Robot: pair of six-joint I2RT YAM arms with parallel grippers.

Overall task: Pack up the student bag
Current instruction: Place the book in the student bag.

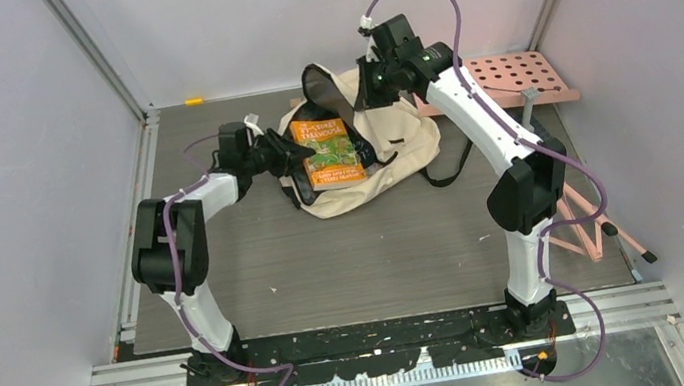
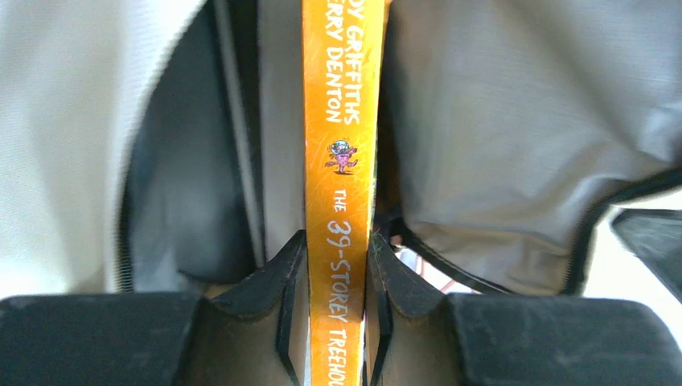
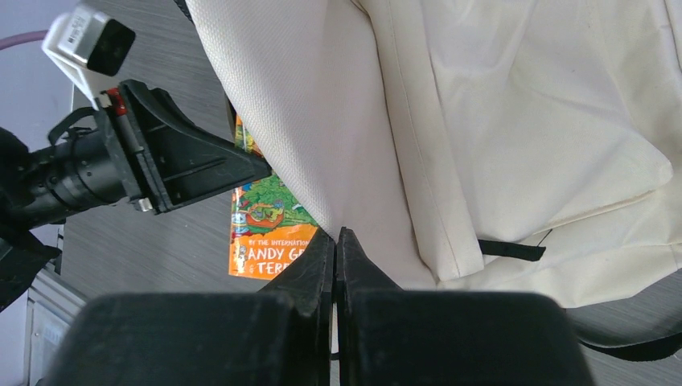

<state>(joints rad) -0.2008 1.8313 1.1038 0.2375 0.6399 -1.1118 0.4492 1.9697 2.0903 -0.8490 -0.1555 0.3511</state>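
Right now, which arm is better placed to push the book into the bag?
Left. The left gripper clamps the orange book at the mouth of the student bag; the right gripper is shut on its fabric, holding it open.

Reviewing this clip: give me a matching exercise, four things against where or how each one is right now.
1 left gripper
2 right gripper
3 Treehouse book
4 pink perforated board

a far right, untouched
b pinching student bag fabric
c clamped on the book's spine
d orange, at the bag's mouth

Pairs: 1-c; 2-b; 3-d; 4-a
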